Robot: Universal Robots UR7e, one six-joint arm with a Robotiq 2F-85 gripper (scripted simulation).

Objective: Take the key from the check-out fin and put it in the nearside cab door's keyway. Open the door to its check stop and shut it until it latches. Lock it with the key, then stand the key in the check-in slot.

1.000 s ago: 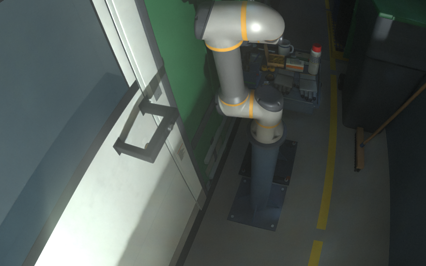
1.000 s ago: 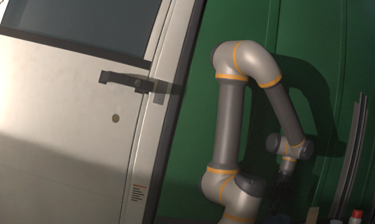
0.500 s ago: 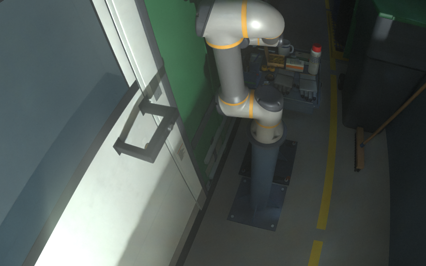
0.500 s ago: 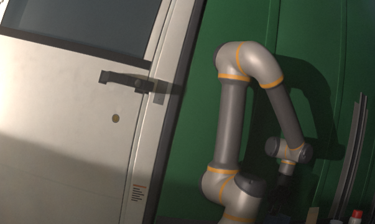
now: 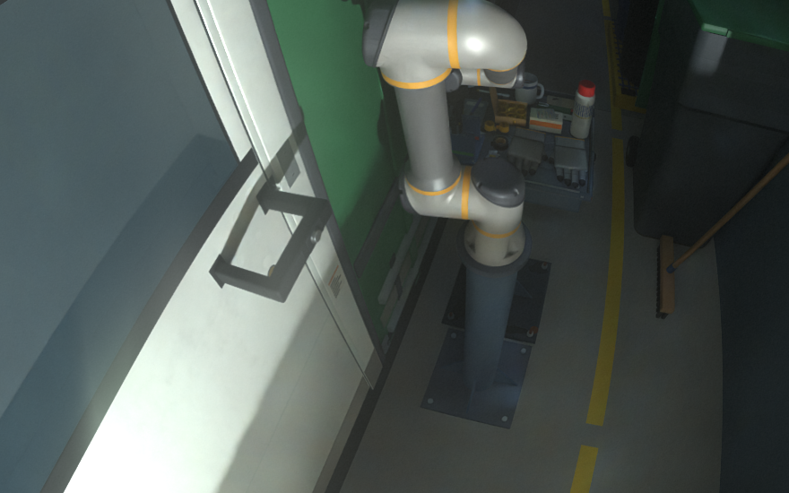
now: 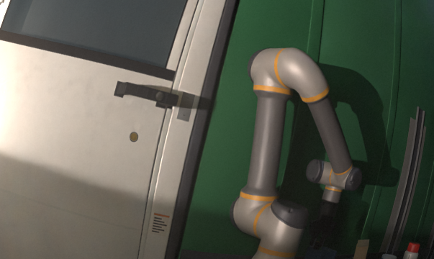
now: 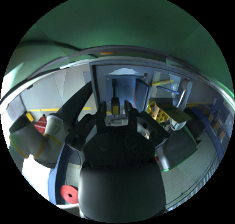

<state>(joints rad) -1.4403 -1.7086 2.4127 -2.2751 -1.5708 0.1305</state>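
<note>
The key (image 7: 115, 107), with a yellow-tan head, stands between my fingertips over the blue key station (image 7: 122, 91) on the cart behind the arm's base. The cab door (image 6: 76, 144) is far to the left, closed, with its dark pull handle (image 6: 144, 94) and the small round brass keyway (image 6: 133, 136) below it. The wrist camera looks down on the station's plate and a dark upright fin behind the key. My gripper (image 7: 115, 113) reaches down over the cart and is open, its fingers on either side of the key without gripping it.
The cart tray (image 5: 532, 141) around the station holds a yellow holed block (image 7: 159, 113), gloves, a mug and a red-capped white bottle (image 5: 583, 109). The arm's pedestal (image 5: 489, 319) stands between cart and door. A broom (image 5: 747, 196) leans at the right, beyond the yellow floor line.
</note>
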